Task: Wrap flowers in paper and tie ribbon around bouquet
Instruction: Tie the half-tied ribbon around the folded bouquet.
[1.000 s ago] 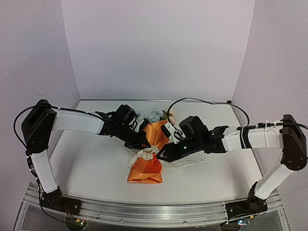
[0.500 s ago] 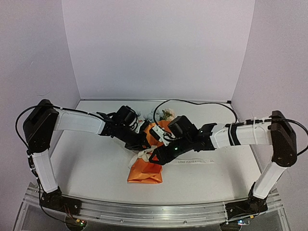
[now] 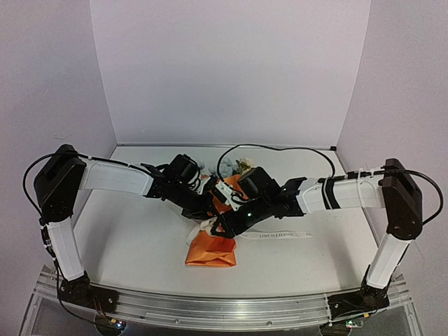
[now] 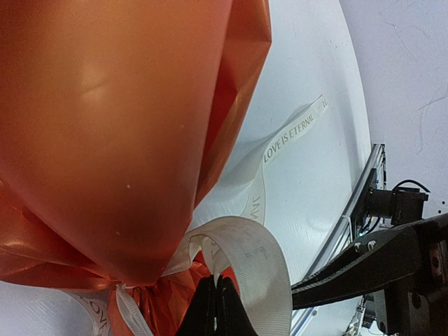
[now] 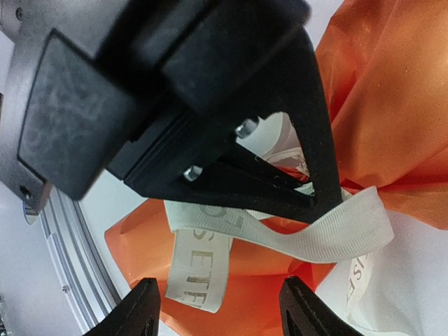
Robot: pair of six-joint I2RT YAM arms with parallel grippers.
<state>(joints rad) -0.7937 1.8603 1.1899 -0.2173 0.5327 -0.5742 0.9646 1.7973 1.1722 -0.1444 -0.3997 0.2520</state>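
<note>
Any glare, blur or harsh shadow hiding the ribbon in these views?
Top external: even light, soft shadows. Left wrist: soft glare on the paper, ribbon print readable. Right wrist: left gripper looms dark and blurred, ribbon fairly sharp.

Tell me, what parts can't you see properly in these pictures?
Flowers: top view, mostly hidden behind the left arm and right arm.
Ribbon: top view, tied part mostly under those arms; writing too small to read.
Paper: left wrist view, cut off by the top and left edges.
Left pincer: left wrist view, cut off by the bottom edge.
</note>
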